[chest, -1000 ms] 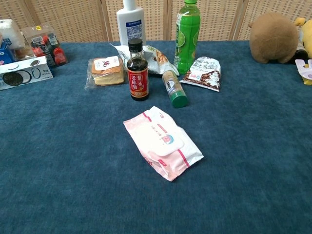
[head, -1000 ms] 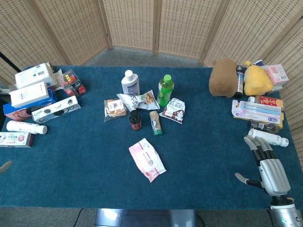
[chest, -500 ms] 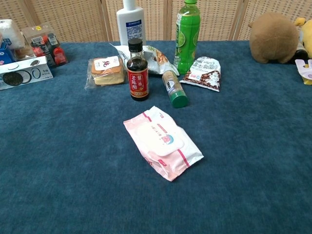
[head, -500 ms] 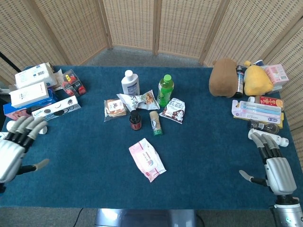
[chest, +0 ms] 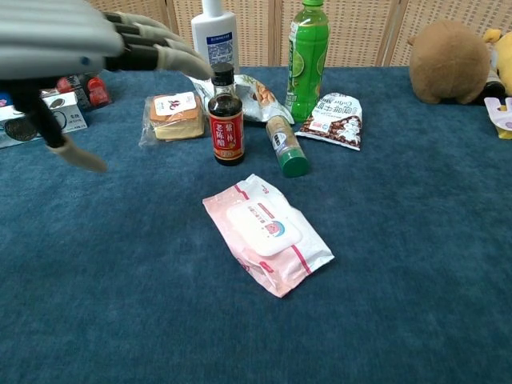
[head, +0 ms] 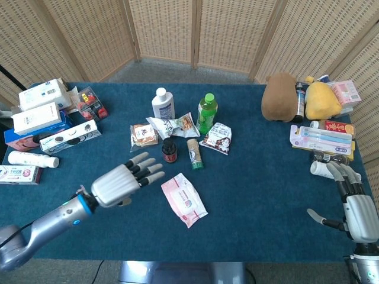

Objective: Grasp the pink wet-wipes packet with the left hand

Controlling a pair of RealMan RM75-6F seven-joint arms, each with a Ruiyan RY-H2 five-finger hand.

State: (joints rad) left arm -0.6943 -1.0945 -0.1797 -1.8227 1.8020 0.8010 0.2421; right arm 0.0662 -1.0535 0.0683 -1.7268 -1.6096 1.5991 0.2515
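Observation:
The pink wet-wipes packet [head: 184, 199] [chest: 267, 233] lies flat on the blue table, near the front centre, its white flap facing up. My left hand [head: 123, 181] [chest: 76, 50] hovers just left of the packet with its fingers spread toward it, holding nothing and apart from it. My right hand [head: 354, 203] is at the table's right front corner, fingers extended and holding nothing; the chest view does not show it.
Behind the packet stand a dark sauce bottle [head: 169, 150], a green-capped tube [head: 195, 154], a green bottle [head: 207, 112], a white bottle [head: 162, 103] and snack bags [head: 217, 138]. Boxes [head: 37, 116] crowd the left edge. Plush toys [head: 283, 96] and toothbrush packs [head: 320, 139] fill the right.
My left hand has swept in from the left edge to just beside the packet. My right hand has drifted slightly right and toward the back. The packet has not moved.

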